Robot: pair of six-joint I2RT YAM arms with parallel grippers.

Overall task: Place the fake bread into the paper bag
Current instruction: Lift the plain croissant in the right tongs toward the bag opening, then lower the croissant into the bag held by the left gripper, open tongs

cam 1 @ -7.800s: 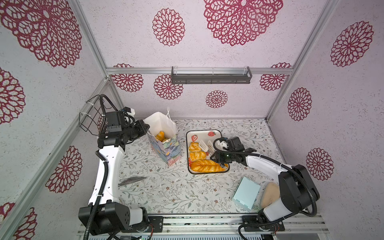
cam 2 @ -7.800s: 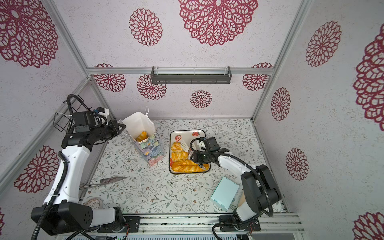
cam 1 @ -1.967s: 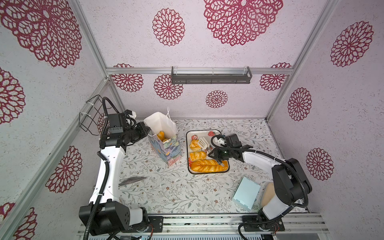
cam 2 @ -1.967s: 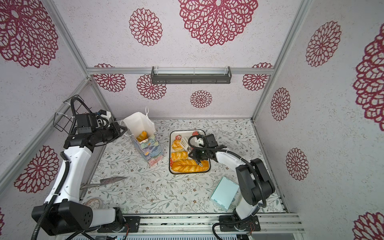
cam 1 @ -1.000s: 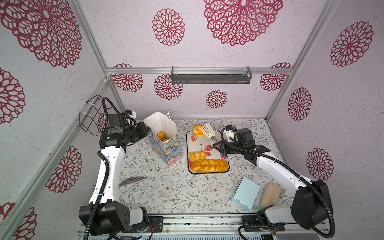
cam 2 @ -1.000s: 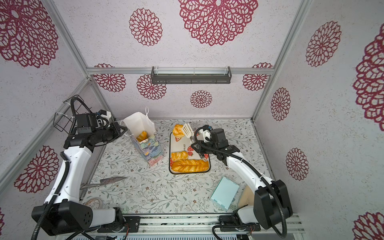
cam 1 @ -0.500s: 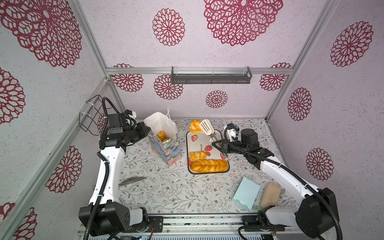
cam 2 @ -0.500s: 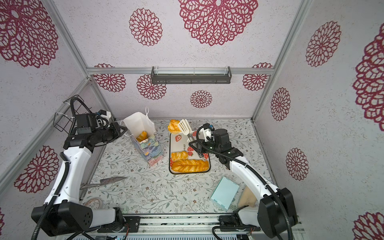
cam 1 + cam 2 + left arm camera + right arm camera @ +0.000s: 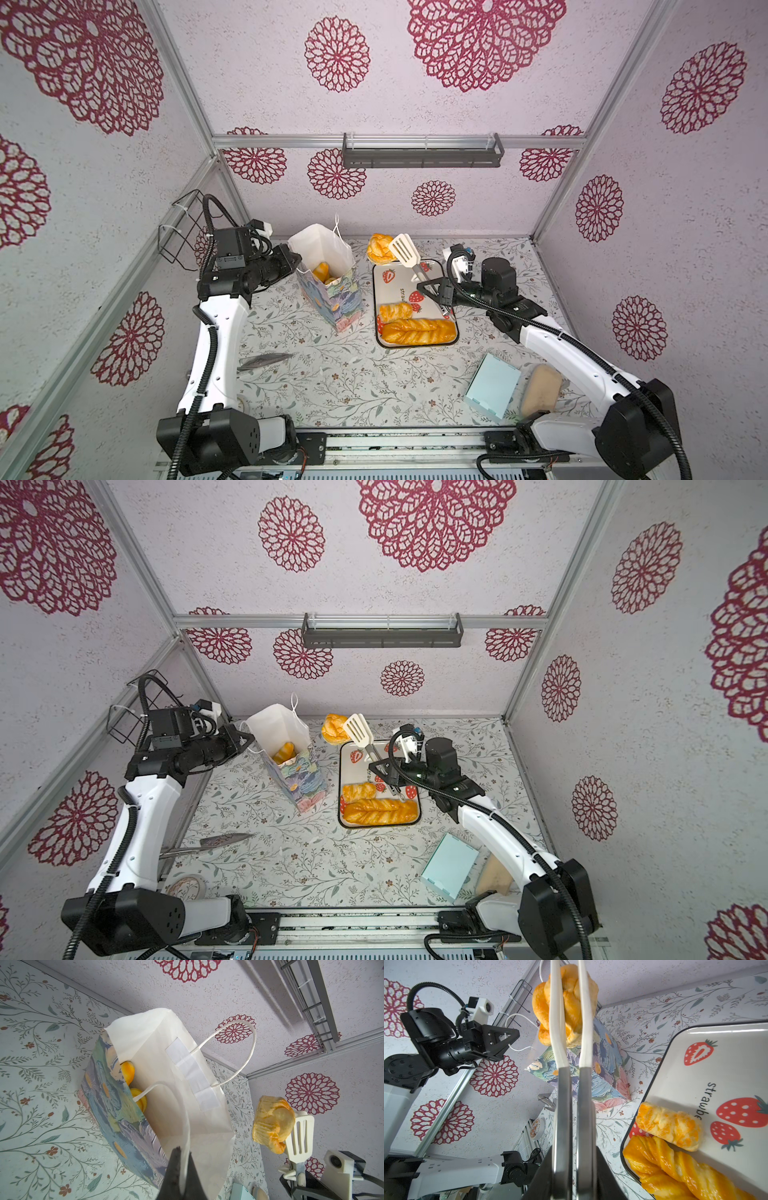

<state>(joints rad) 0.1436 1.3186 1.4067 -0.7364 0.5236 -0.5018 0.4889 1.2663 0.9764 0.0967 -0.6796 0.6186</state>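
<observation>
The paper bag (image 9: 332, 297) (image 9: 297, 779) stands upright and gapes open left of the strawberry tray (image 9: 400, 275). My left gripper (image 9: 293, 259) (image 9: 182, 1153) is shut on its white cord handle (image 9: 164, 1086). Fake bread (image 9: 322, 272) (image 9: 127, 1070) lies inside the bag. My right gripper (image 9: 436, 291) (image 9: 574, 1153) is shut on steel tongs with white tips (image 9: 405, 249) (image 9: 562, 1084). They hold a golden twisted roll (image 9: 379, 248) (image 9: 333, 728) (image 9: 571, 1007) in the air at the tray's far end, right of the bag's mouth. A small roll (image 9: 395, 311) and the long braided loaf (image 9: 417, 331) lie on the tray.
A light blue flat box (image 9: 492, 386) and a pale beige piece (image 9: 540, 390) lie at the front right. A grey blade (image 9: 264, 360) and a tape roll (image 9: 187, 885) lie front left. A wire basket (image 9: 183, 232) hangs on the left wall, a shelf (image 9: 422, 151) on the back wall.
My right arm lifted the tongs with the roll off the tray, mostly straight up. The left gripper kept its hold and stayed put.
</observation>
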